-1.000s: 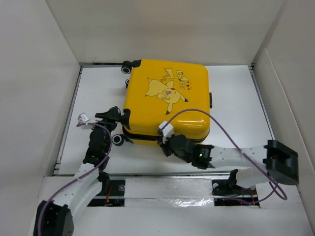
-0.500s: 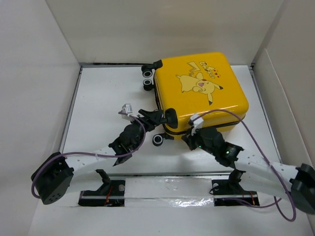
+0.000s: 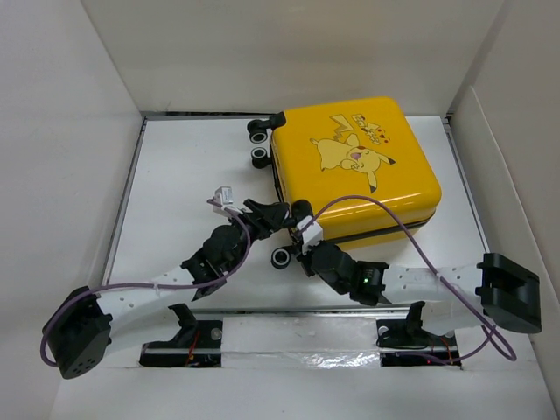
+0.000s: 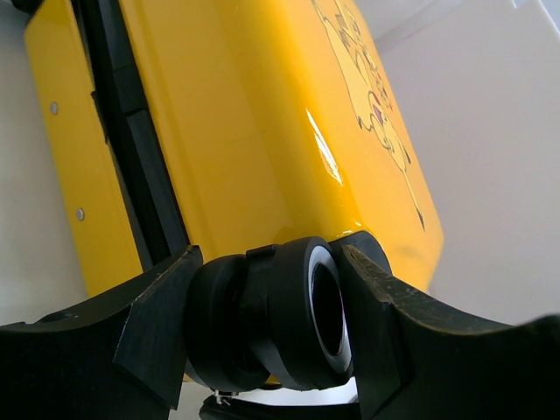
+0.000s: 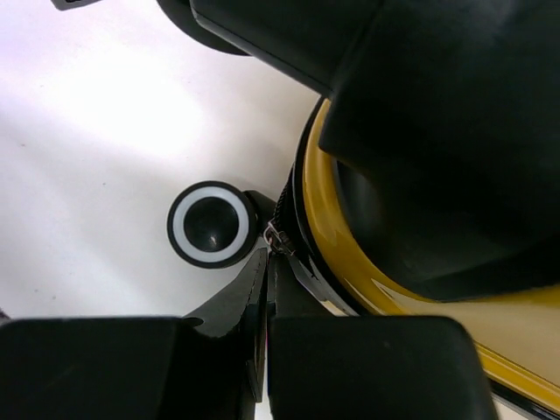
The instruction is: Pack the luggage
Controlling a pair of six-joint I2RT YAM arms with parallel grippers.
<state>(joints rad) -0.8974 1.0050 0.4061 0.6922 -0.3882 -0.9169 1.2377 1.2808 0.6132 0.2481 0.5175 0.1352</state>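
Left gripper (image 4: 267, 302) clamped on a caster wheel (image 4: 306, 324), right gripper (image 5: 265, 271) just beside it, fingers (image 5: 227, 306) pressed together at the zipper pull (image 5: 275, 236), hold on it unclear, luggage (image 3: 350, 166) laid flat and closed beyond both, its near-left corner met, toward the far right of the table (image 3: 175, 175)

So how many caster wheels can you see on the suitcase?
4. Two sit at the far-left corner of the luggage: the rear wheel and its neighbour. A third wheel is clamped in the left pincer. A fourth wheel stands free by the near-left corner. Others may be hidden underneath.
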